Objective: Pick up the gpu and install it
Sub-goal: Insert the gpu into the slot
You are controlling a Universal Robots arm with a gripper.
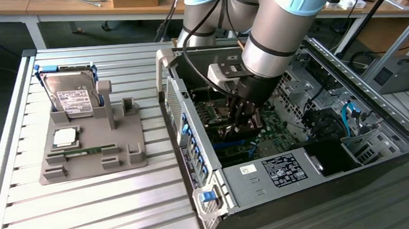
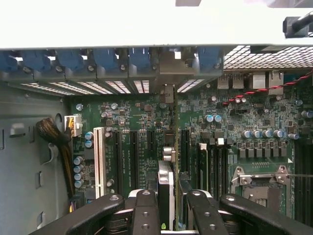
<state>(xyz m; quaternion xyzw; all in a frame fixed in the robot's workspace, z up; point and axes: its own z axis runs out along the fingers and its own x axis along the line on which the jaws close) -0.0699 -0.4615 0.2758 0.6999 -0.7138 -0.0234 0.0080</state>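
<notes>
I see my fingers [image 2: 146, 210] pinching the gpu [image 2: 166, 188] edge-on — held upright just above the motherboard [image 2: 137, 132] slots inside the open computer case [image 1: 190, 110]; hard drive [image 1: 74, 100] rests in its holder on the tabletop [image 1: 90, 204].

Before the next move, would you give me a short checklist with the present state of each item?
1. gpu held in the gripper: ok, it sits edge-on between the fingers.
2. Gripper inside the case, over the motherboard: ok.
3. Gpu lined up with its slot: cannot tell.
4. Gpu seated in the slot: cannot tell.
5. Cables apart from the gpu: ok, they lie off to the side by the case wall.
6. Hard drive out of the way: ok, it stands on the holder outside the case.
</notes>
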